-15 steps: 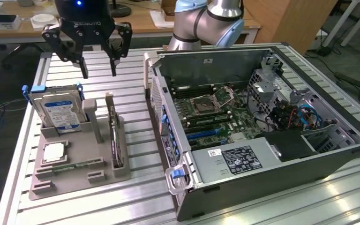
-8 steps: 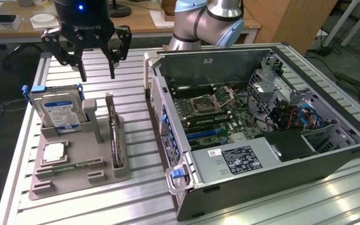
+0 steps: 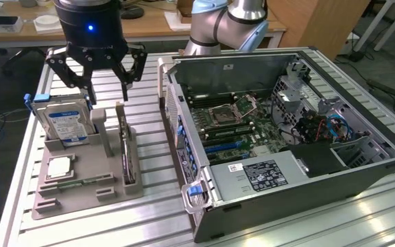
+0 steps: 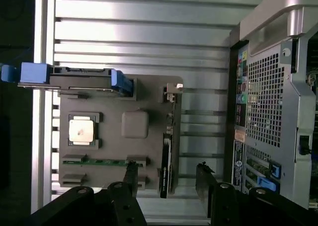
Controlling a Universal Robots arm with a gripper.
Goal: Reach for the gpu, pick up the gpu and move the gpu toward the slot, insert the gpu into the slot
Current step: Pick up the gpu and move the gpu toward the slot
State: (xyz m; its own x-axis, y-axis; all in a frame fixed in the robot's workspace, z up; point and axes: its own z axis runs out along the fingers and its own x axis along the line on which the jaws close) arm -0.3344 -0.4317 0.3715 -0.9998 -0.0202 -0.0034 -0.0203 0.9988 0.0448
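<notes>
The tool (image 3: 108, 96) hangs wide open, gripping nothing, above the grey holder tray (image 3: 81, 198) on the desk (image 3: 149, 216). The gpu (image 3: 124, 154) stands on edge in that tray (at the tool's 5 o'clock in the exterior view), with the open computer case (image 3: 287, 134) at its 3 o'clock.

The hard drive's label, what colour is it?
Blue and white; the label shows best in the exterior view.

My exterior camera looks obliquely down across the table (image 3: 149, 221) from further off, taking in tray (image 3: 81, 199) and case (image 3: 307, 190). My wrist camera looks straight down, closer, past the end effector (image 4: 166, 167); both share tray and case back.
</notes>
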